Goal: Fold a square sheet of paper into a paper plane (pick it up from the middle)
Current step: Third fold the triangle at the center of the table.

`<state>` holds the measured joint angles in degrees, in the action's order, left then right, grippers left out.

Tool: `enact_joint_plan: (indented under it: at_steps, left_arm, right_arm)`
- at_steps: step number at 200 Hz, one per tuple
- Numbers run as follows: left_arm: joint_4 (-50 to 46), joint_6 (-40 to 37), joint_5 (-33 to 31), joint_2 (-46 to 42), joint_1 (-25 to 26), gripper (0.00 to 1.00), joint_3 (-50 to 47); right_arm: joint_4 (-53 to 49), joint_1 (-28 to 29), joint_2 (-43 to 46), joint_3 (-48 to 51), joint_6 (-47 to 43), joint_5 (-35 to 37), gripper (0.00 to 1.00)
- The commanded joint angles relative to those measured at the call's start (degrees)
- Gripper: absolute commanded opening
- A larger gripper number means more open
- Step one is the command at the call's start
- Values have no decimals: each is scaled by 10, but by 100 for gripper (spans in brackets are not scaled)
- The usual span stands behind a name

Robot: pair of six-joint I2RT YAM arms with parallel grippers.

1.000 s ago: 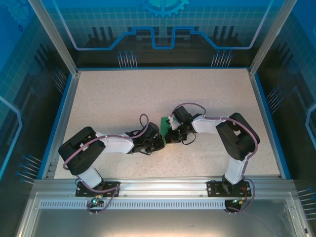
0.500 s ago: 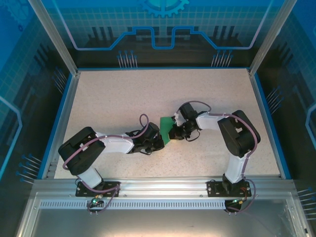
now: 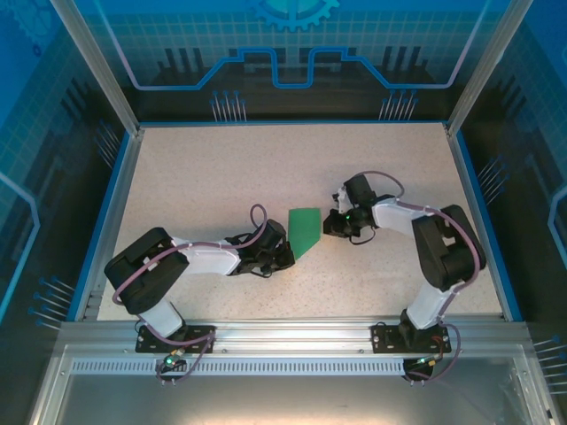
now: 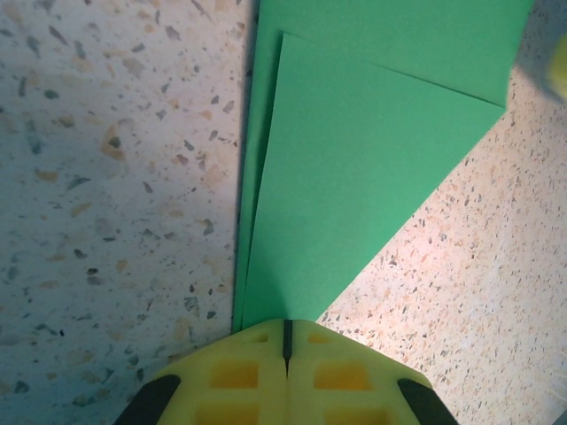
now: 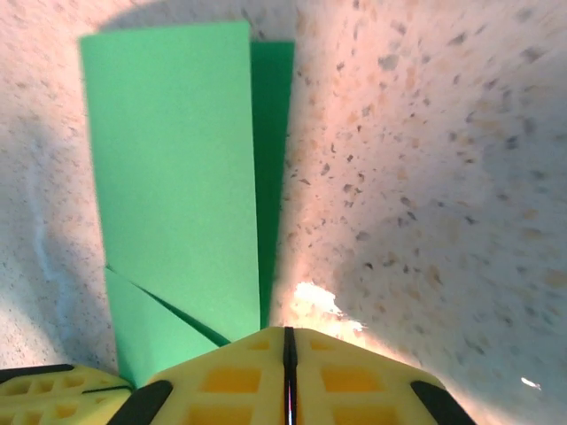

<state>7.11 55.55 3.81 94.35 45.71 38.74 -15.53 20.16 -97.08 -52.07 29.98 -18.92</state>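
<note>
Pinning the folded sheet [image 3: 304, 228] by its near tip against sliding, the closed left gripper [image 3: 287, 258] anchors it; the closed right gripper [image 3: 330, 227] sits just beside.

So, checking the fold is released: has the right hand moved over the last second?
Yes. The right hand has pulled rightward, from over the green paper toward the table's blue right edge.

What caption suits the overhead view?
Shut left gripper at tip of folded green paper; shut right gripper beside it.
</note>
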Motion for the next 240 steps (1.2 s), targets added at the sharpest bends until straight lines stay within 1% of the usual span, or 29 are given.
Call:
enact_joint_plan:
  at_steps: [1,28,52,78,109,176,207,240]
  left_arm:
    - [-92,-6,-14,9,4,3,-18]
    - [-94,-8,-13,10,5,3,-15]
    - [-93,-8,-13,8,5,3,-14]
    - [-95,-8,-14,6,4,3,-13]
    - [-96,-10,-14,5,5,3,-12]
    - [-118,-24,4,-12,9,4,-14]
    - [-125,-28,16,-14,20,5,-14]
    - [-142,-21,8,-10,28,5,-17]
  right_arm:
    - [1,16,58,13,-1,29,10]
    - [-5,57,62,9,0,11,10]
    - [-4,97,24,-7,8,-13,10]
    - [8,119,-20,-20,18,-32,10]
    - [11,121,-61,-30,21,-42,10]
    - [-39,107,-115,-54,41,22,9]
    - [-50,98,-134,-64,50,29,9]
    - [-57,92,-142,-72,47,34,9]
